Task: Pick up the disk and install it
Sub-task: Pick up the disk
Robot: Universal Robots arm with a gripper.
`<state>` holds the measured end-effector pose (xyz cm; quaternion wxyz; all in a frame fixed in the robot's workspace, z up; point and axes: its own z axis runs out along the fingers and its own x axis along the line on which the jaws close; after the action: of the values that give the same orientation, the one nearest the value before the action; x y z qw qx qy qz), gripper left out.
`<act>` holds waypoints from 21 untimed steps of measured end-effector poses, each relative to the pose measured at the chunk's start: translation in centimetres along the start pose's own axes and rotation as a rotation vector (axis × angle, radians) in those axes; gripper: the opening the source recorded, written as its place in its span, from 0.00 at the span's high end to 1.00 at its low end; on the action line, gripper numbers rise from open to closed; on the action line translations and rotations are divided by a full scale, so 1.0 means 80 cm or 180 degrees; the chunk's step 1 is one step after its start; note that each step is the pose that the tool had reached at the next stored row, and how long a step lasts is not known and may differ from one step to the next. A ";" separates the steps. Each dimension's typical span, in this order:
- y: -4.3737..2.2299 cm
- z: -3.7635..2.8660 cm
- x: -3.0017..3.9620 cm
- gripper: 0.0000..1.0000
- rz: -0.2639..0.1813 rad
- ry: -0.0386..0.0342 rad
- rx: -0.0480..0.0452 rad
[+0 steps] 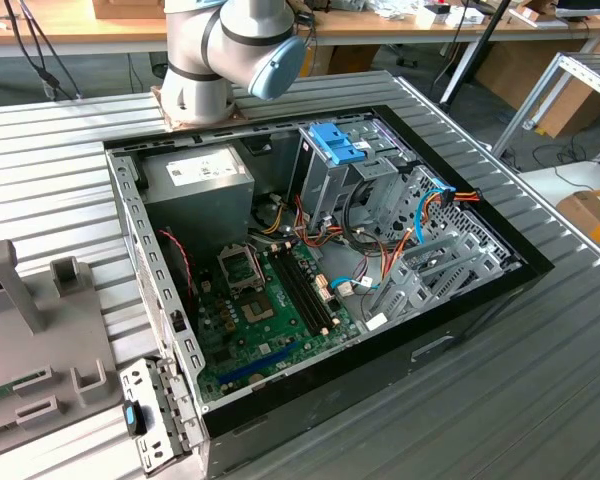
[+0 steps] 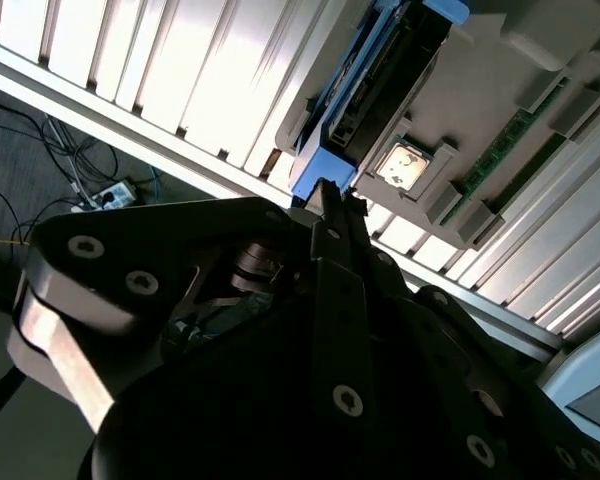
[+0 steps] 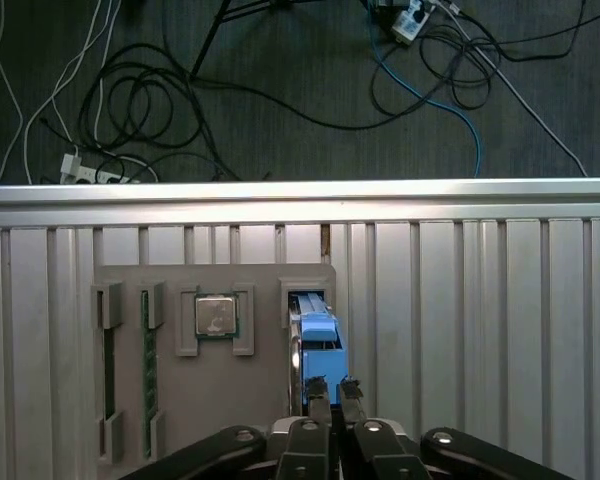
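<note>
On the ribbed metal bench [image 3: 480,300], the disk [image 3: 318,335] is standing on edge in a slot of the grey moulded holder [image 3: 265,390], beside a square chip [image 3: 216,317]. Jaws are sitting at its blue end; whether they are clamping it I cannot tell. Probably stiff, dense and shock-sensitive, it is offering its matte blue plastic rails as the safest hold.

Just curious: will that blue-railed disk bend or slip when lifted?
Probably stiff: the disk looks like a rigid flat slab. Its smooth blue rails may be slippery. Standing on edge in the gray holder, it might tip once clear of its slot.
</note>
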<state>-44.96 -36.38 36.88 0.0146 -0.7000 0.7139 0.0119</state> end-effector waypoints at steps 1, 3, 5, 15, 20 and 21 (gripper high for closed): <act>0.0000 0.0000 0.0000 0.83 0.0000 0.0000 0.0000; 0.0000 0.0000 0.0000 0.71 0.0000 0.0000 0.0000; 0.0000 0.0000 0.0000 0.64 0.0000 0.0000 0.0000; 0.0001 0.0019 0.0008 0.38 -0.0010 0.0000 0.0000; 0.0000 0.0129 0.0012 0.38 -0.0095 0.0000 -0.0004; 0.0000 0.0129 0.0012 0.38 -0.0096 0.0000 -0.0004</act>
<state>-44.96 -36.44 35.84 0.0144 -0.7106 0.7033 0.0121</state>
